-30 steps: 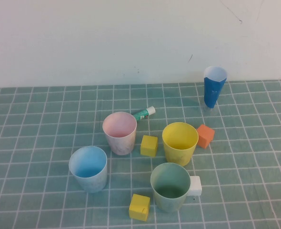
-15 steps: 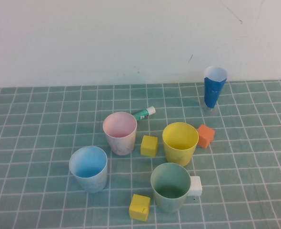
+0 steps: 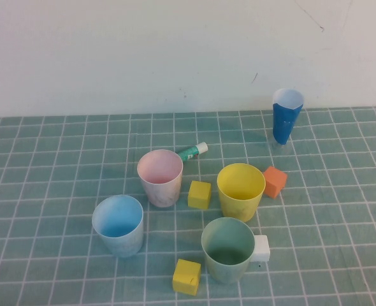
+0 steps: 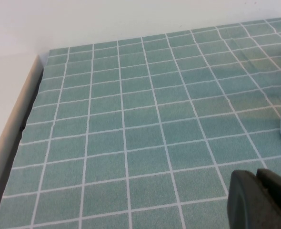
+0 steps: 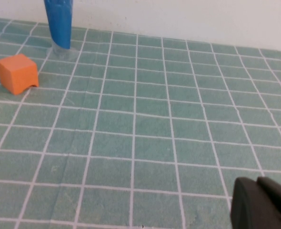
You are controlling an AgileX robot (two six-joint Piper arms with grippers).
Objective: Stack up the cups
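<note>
Four cups unstacked, upright on the green-grid bench (image 3: 41, 191): pink cup (image 3: 160, 178) far-left, blue cup (image 3: 118, 225) near-left, yellow cup (image 3: 241, 190) mid-right, green cup (image 3: 228, 249) nearest; left claw (image 4: 262, 200) & right claw (image 5: 262, 202) both pressed together, empty, high over bare bench w/ nothing held.

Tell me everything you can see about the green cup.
The green cup is a wide tapered cup, pale outside and muted green inside, looking like plastic. It stands upright, mouth up, empty, nearest the camera of the four. A white block sits against its right side; a yellow block lies close at its left.
</note>
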